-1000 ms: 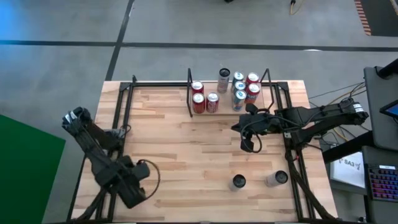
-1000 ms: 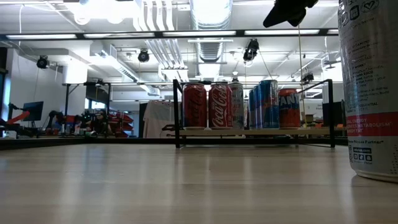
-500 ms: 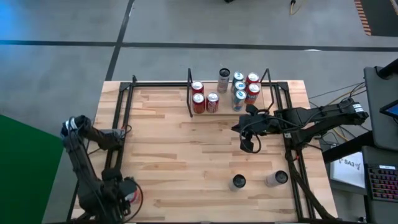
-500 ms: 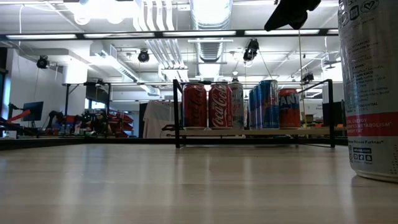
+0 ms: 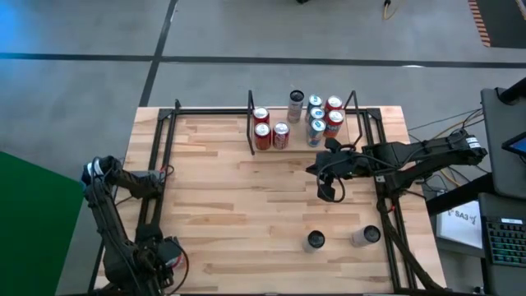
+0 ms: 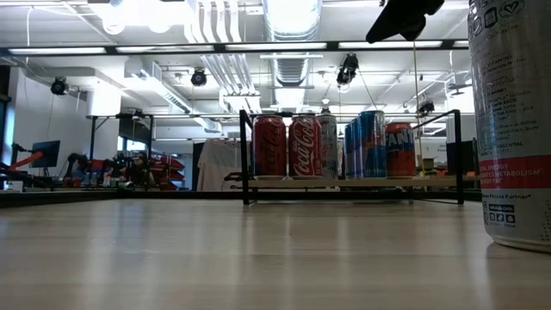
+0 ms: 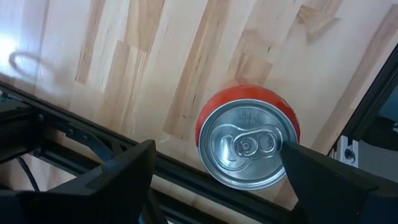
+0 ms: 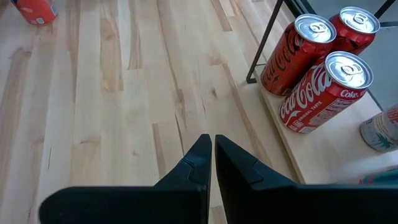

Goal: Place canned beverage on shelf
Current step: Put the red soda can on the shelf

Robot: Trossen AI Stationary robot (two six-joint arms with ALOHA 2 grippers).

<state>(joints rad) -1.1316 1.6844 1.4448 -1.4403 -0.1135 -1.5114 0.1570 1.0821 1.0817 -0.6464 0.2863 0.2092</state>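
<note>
On the tabletop (image 5: 230,197) we hover over an orange can (image 7: 247,137) with our open left tool (image 7: 217,171), needing to go lower before we close.

Low view crops the near silver can (image 6: 512,120) at the frame's edge.

The high view looks straight down; the low view faces level across the table (image 6: 258,258); both share the shelf (image 5: 302,141).

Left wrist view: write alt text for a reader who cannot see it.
An orange can stands upright near the wooden table's edge, seen from above, with the left gripper open, one dark finger on either side of it, apparently not touching it.
</note>
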